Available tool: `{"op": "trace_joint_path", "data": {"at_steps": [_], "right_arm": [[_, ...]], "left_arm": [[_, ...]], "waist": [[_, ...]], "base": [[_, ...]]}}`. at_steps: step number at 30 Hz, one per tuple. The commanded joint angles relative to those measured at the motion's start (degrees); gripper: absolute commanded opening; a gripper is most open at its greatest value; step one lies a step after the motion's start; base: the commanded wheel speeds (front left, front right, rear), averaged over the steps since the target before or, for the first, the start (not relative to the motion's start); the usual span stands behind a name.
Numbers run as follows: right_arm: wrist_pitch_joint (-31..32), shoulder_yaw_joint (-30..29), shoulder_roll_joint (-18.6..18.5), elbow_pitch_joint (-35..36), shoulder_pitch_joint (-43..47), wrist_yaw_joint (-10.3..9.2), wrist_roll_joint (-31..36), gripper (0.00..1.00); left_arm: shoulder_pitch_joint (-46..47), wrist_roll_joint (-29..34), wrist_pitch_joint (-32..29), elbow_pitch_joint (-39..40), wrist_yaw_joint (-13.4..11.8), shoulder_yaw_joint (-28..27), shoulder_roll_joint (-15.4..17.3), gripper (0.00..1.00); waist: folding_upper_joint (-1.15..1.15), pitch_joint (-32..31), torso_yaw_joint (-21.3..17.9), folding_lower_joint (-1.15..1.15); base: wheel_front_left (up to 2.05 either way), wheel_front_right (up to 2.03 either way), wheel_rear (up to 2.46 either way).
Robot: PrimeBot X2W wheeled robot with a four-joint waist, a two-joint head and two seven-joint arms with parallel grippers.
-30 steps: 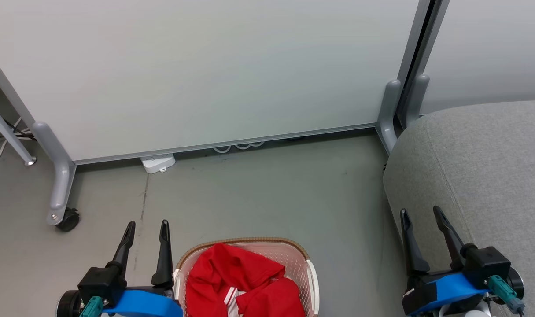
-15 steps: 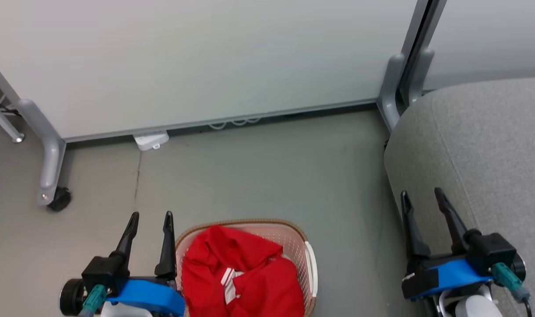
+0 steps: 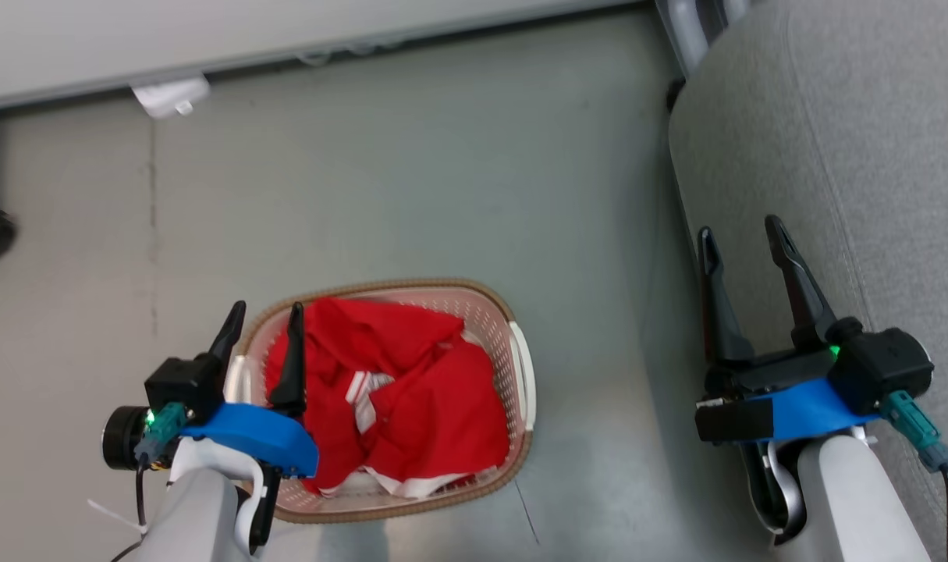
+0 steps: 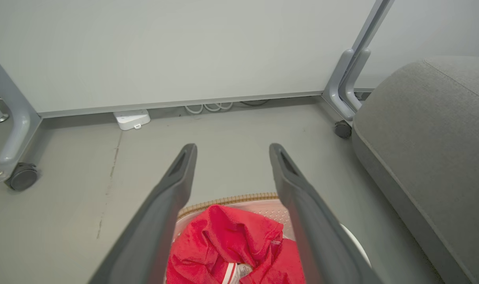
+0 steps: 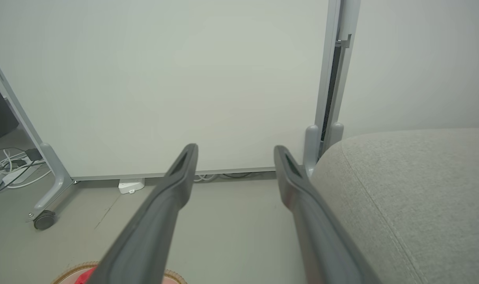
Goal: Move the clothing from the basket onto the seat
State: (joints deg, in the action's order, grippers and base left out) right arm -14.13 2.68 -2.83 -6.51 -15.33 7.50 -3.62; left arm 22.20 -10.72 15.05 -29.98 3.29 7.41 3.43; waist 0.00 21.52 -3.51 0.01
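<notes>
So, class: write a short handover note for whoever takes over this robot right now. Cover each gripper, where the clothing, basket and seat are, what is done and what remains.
Grippers: the left gripper is open and empty, above the left side of the basket. The right gripper is open and empty, at the edge of the seat.
Things: the clothing lies heaped in the basket, which stands on the floor left of the seat.
Done: nothing; no garment is on the visible part of the seat.
Left: grasp the clothing, lift it out, lay it on the seat.
</notes>
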Motion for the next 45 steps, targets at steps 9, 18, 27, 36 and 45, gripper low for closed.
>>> {"op": "trace_joint_path", "data": {"at_steps": [9, 18, 27, 36, 45], "right_arm": [[-0.9, 1.8, -0.1, 1.0, -3.8, -0.03, -1.6, 1.00], [-1.1, 3.1, -0.1, 2.2, -4.1, -0.03, -4.1, 1.00], [-1.0, 4.1, -0.1, 3.9, -3.8, -0.03, -5.4, 1.00], [-1.0, 5.1, -0.1, 4.8, -4.4, -0.03, -5.9, 1.00], [-1.0, 5.6, -0.1, 5.1, -4.4, -0.04, -6.2, 1.00]], "left_arm": [[9.6, -1.8, 0.2, -13.7, -0.1, -1.9, 1.9, 1.00], [14.3, -5.4, 0.2, -22.1, -1.7, -6.7, 3.9, 1.00], [17.3, -5.4, 0.2, -23.4, -4.5, -9.3, 6.5, 1.00], [19.5, -5.9, 0.0, -23.6, -5.7, -11.1, 7.0, 1.00], [22.2, -5.2, 0.1, -25.0, -4.4, -10.7, 7.8, 0.33]], "waist": [[0.00, 14.2, -7.6, -0.01], [0.00, 20.2, -12.2, -0.01], [0.00, 24.8, -13.8, -0.01], [0.00, 27.9, -13.8, -0.01], [0.00, 29.7, -14.1, -0.01]], "base": [[0.00, 0.00, 0.00], [0.00, 0.00, 0.00], [0.00, 0.00, 0.00], [0.00, 0.00, 0.00], [0.00, 0.00, 0.00]]}}
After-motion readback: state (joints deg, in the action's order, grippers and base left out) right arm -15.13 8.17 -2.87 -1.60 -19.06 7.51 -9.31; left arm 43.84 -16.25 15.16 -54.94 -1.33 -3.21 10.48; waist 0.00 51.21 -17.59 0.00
